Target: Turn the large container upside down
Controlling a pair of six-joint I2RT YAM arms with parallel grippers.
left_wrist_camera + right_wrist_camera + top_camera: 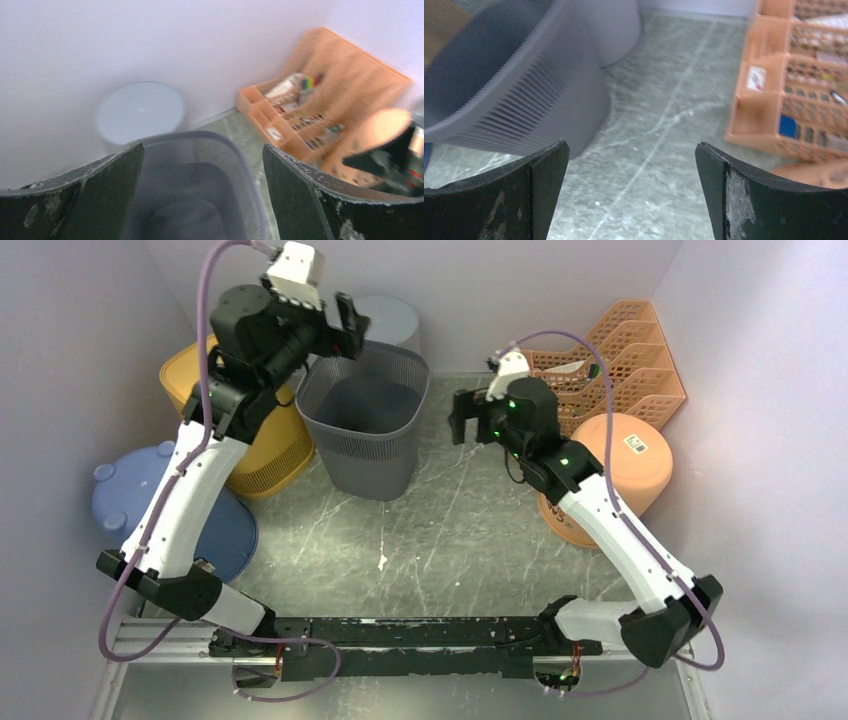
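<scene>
On the marbled bench (450, 530) the large container (365, 420) stands upright. The left gripper (340, 332) hovers spread over its 12 o'clock rim, and the right gripper (468, 420) is spread at 3 o'clock.

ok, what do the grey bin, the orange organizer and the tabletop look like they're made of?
Grey bin: probably moulded plastic, matte; thin vertical slats in the wall, smooth rim.
Orange organizer: likely plastic too, matte; lattice of small holes.
Tabletop: grey-green with white veins, marble look; real stone or printed laminate, cannot tell.
</scene>
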